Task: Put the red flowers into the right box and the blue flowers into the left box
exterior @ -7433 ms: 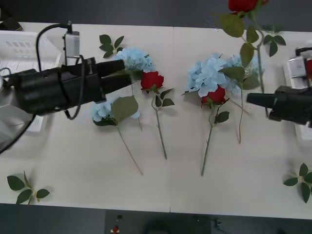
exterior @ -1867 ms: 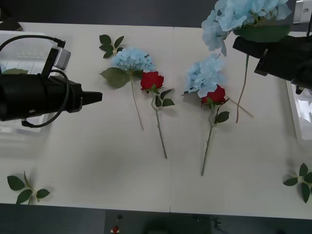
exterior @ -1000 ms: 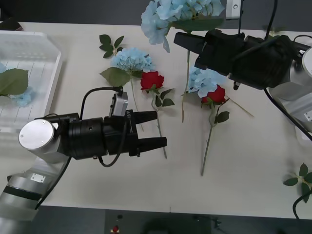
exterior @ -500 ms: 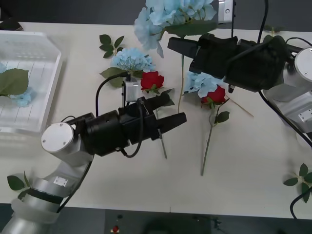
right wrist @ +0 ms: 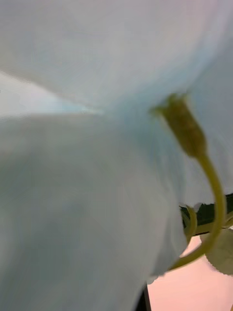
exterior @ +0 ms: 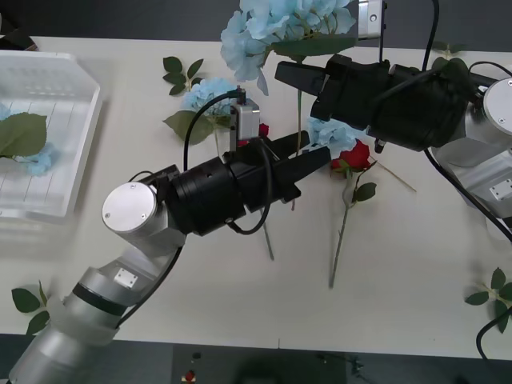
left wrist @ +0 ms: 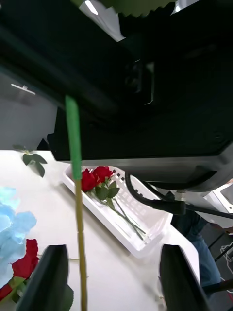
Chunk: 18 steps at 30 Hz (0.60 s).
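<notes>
White tabletop is filling the front view, with flowers scattered across its middle. At the far left, the left box (exterior: 70,152) is already holding one blue flower (exterior: 24,148). The right gripper (exterior: 290,70) is clenching the stem of a raised blue cluster (exterior: 288,24), whose stem is hanging straight down over the table centre; holding it high is probably what is keeping it off the flowers lying below. The left gripper (exterior: 314,158) is reaching in from the left, its jaws spread and level with that hanging stem (exterior: 298,120), which looks like the setup for a handover, since the blue flowers belong in the left box and that box is lying on the left arm's side. Another blue flower (exterior: 210,94) is lying behind the left arm, and one more is partly hidden under the right arm beside a rose (exterior: 354,157). Leaf sprigs (exterior: 40,308) are sitting near the table edges.

From the right wrist, pale blue petals (right wrist: 97,146) are pressing close, with a thin yellow-green stalk (right wrist: 208,175) curling beside them.

From the left wrist, the green stem (left wrist: 76,194) is standing between the spread fingers (left wrist: 46,277), nearer one of them, not yet gripped. Beyond it, the right box (left wrist: 145,243) is holding two roses (left wrist: 94,177).
</notes>
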Each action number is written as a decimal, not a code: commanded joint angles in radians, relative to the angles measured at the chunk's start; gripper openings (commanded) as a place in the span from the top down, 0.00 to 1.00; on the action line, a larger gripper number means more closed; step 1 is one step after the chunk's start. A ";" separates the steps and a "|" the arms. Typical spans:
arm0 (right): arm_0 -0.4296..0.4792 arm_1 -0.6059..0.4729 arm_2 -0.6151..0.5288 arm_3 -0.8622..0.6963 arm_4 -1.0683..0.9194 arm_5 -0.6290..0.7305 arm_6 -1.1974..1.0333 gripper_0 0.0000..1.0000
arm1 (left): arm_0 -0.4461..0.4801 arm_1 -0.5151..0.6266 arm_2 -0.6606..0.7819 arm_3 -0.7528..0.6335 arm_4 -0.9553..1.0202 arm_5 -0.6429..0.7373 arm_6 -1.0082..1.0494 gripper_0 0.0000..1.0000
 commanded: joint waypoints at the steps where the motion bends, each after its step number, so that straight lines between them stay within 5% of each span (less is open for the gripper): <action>1: -0.038 0.001 -0.007 -0.012 -0.004 -0.003 -0.035 1.00 | -0.023 -0.010 -0.003 0.014 0.007 -0.004 -0.017 1.00; 9: -0.036 0.001 -0.007 -0.013 -0.006 -0.003 -0.043 1.00 | -0.028 -0.010 -0.003 0.024 0.002 -0.005 -0.017 1.00; 11: -0.038 0.002 -0.005 -0.013 -0.006 -0.003 -0.047 0.93 | -0.028 -0.009 -0.003 0.024 0.002 -0.008 -0.017 1.00; 12: -0.038 0.001 -0.005 -0.013 -0.006 -0.003 -0.050 0.45 | -0.030 -0.007 -0.003 0.024 0.002 -0.011 -0.017 1.00; 13: -0.036 0.001 -0.005 -0.013 -0.006 -0.003 -0.052 0.14 | -0.030 -0.007 -0.003 0.023 0.002 -0.013 -0.017 1.00; 14: -0.038 0.001 -0.005 -0.013 -0.006 -0.003 -0.055 0.00 | -0.031 -0.006 -0.003 0.024 0.002 -0.013 -0.017 1.00; 18: -0.038 0.001 -0.005 -0.013 -0.010 -0.003 -0.064 0.00 | -0.033 0.005 0.005 0.023 0.011 -0.016 -0.017 1.00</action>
